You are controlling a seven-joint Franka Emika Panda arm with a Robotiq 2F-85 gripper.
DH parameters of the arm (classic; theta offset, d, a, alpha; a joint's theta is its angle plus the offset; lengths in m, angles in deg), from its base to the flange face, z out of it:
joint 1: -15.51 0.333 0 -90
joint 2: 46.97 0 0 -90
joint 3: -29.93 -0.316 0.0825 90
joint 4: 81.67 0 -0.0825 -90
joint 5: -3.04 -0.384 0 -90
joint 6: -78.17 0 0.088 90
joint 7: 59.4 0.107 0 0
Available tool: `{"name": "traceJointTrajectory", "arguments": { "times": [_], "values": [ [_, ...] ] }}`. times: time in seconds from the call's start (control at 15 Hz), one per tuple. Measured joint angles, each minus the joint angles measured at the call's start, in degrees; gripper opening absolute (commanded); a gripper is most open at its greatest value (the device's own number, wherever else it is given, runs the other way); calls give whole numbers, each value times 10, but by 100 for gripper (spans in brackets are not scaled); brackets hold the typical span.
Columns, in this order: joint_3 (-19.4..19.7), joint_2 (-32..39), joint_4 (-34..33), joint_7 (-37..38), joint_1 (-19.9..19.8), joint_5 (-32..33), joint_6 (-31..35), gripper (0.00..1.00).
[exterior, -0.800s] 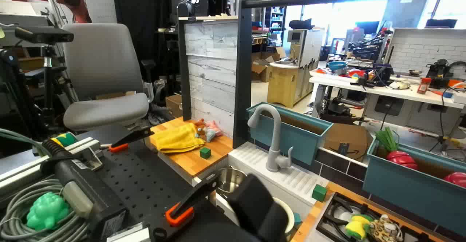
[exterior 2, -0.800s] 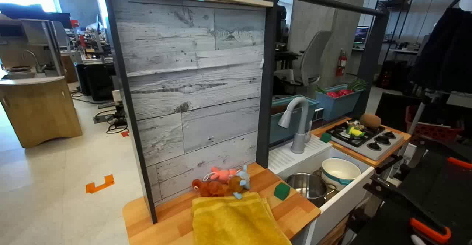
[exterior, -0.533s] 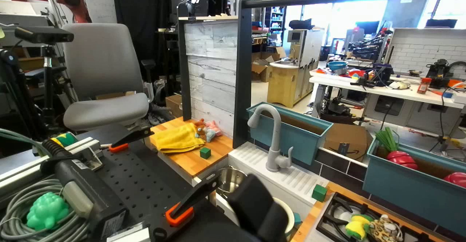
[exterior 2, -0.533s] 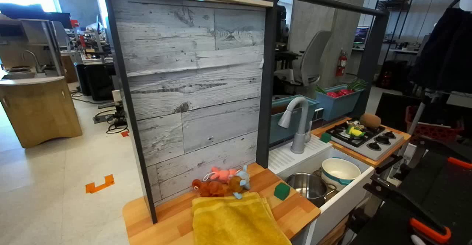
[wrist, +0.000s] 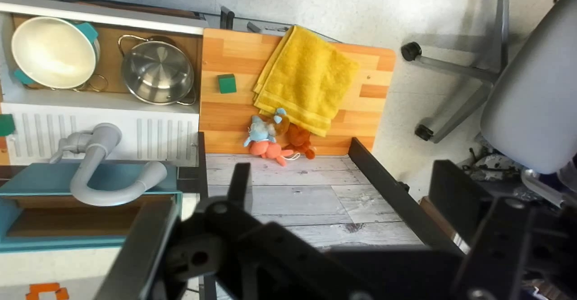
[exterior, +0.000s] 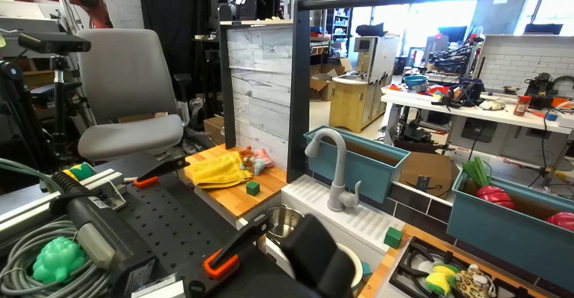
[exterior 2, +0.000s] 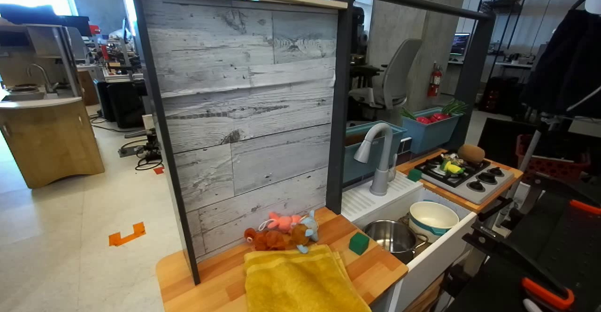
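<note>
In the wrist view, the gripper has its jaws spread wide. The towel lies on the wooden surface, toys against its edge and the green cube to its left. Farther left, a steel pot and white bowl sit in the sink.

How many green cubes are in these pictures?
2. One green cube is on the wooden counter beside the yellow towel; another cube is between the faucet and the stove. Others may be hidden.
</note>
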Motion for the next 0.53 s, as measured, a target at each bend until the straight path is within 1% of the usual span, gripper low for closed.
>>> {"name": "traceJointTrajectory", "arguments": {
  "times": [0.2,0.33,0.53],
  "values": [
    [-26,88,-7,6,0,14,78,100],
    [-35,165,-15,37,-2,63,124,100],
    [-35,280,-38,98,-4,150,183,100]
  ]
}}
